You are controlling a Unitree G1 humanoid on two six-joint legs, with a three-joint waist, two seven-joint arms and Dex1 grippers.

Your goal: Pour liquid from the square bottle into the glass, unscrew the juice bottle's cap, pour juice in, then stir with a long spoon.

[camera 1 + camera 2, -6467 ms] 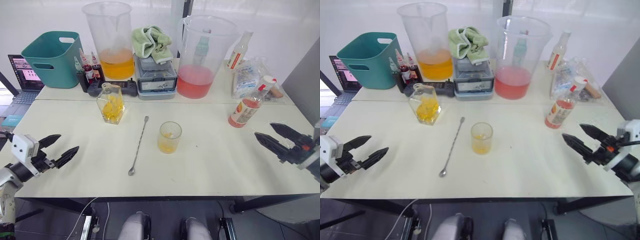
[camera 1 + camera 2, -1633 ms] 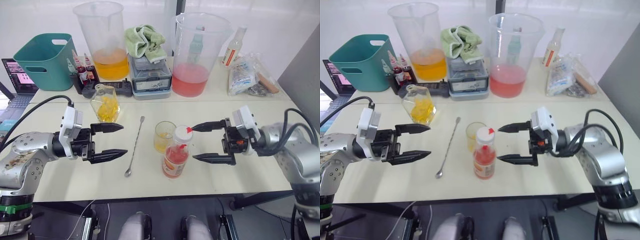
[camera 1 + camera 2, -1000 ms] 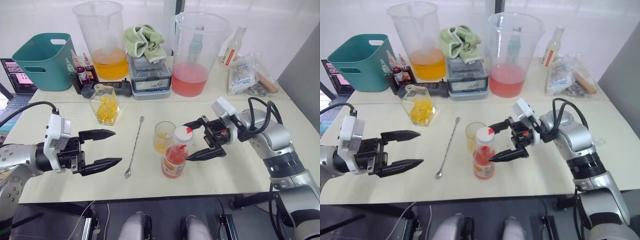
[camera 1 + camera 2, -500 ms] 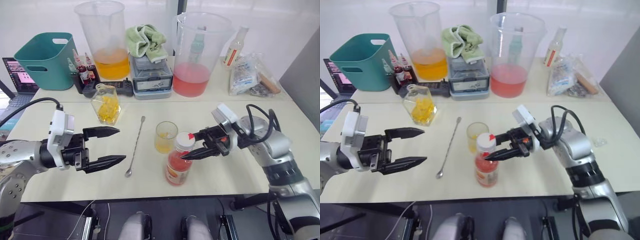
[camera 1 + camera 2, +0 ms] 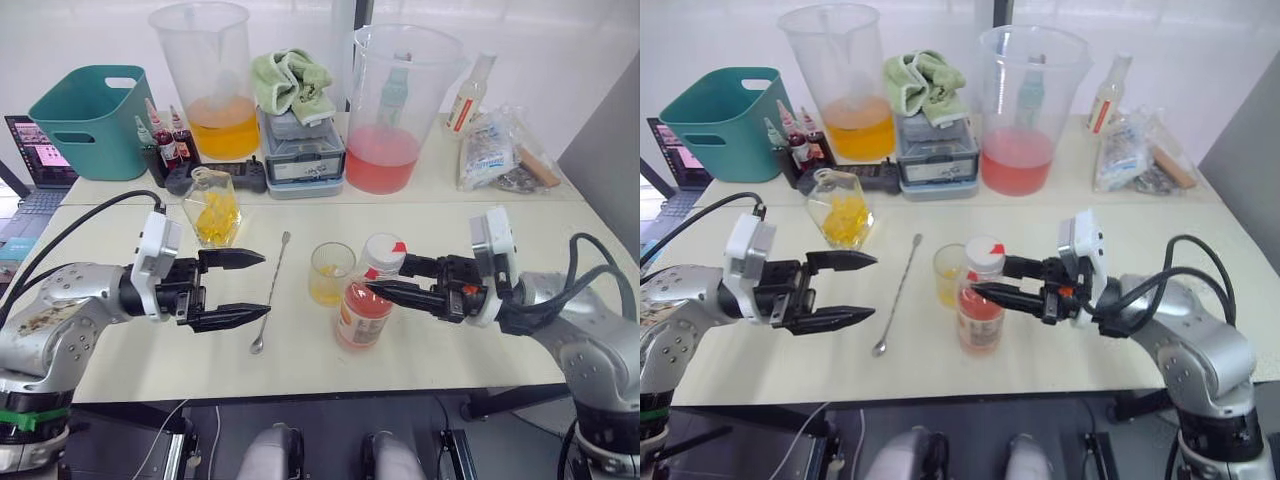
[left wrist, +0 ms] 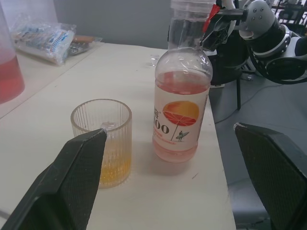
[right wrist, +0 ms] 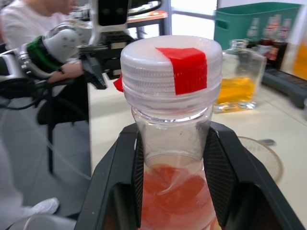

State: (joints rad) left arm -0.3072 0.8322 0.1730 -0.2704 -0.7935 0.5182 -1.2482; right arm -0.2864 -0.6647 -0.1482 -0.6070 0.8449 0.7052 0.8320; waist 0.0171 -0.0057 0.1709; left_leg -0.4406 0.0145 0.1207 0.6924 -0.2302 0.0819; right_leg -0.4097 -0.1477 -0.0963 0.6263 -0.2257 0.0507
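A pale cream table (image 5: 480,340) is seen spanning the foreground, with a second surface butted against its far edge. Nearest, the juice bottle (image 5: 366,305) is held by its neck between the black fingers of the right gripper (image 5: 378,277), which are clamped on it just below the cap (image 7: 171,69); a strip of red tape is seen across the cap's top. Pink-red juice (image 6: 181,91) fills the bottle to the shoulder. The bottle is slightly tilted, and whether its base touches the table cannot be told.

The left gripper (image 5: 249,288) is held over the table on the other side, its fingers spread apart and closed on nothing, pointing toward the long spoon (image 5: 270,291), which lies flat between that gripper and the glass (image 5: 331,273). The glass stands just beside the bottle, with yellow liquid (image 6: 114,170) in its lower part.

Farther back, the square bottle (image 5: 214,206) stands near the seam, yellow contents inside. On the rear surface are set a teal bin (image 5: 93,118), small dark dropper bottles (image 5: 165,138), a tall jug of orange fluid (image 5: 212,80), a grey box (image 5: 307,152) topped by a green cloth (image 5: 290,79), a large jug of pink fluid (image 5: 398,105), a pale slim bottle (image 5: 467,82) and plastic packets (image 5: 505,148). A laptop (image 5: 35,160) is seen at the far left, and a white wall behind.
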